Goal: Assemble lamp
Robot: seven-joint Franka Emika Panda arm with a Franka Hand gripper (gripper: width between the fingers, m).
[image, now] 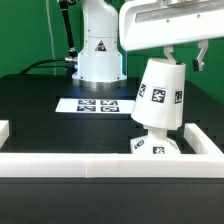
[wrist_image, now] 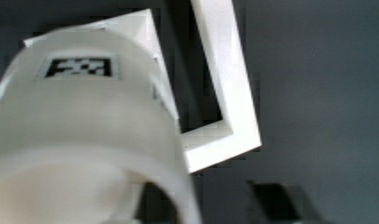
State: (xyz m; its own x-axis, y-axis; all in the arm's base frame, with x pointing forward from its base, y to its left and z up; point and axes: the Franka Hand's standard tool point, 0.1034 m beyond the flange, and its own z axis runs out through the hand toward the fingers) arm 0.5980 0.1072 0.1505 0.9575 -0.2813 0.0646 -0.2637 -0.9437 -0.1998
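The white conical shade (image: 160,95) stands tilted on a white tagged part, apparently the lamp's base, near the front right corner of the table. The base shows above the front rail. My gripper (image: 185,57) is just above the shade's top, with one finger touching or very near it. In the wrist view the shade (wrist_image: 88,120) fills most of the frame. My gripper (wrist_image: 212,196) shows one dark finger beside the shade. One finger lies against the shade's edge. The jaws are nearly shut on it.
A white rail (image: 100,163) runs along the table's front, with a side piece on the exterior view's right (image: 205,143) and a stub on its left (image: 3,130). It also shows in the wrist view (wrist_image: 218,90). The marker board (image: 98,104) lies mid-table, in front of the arm's pedestal (image: 98,50).
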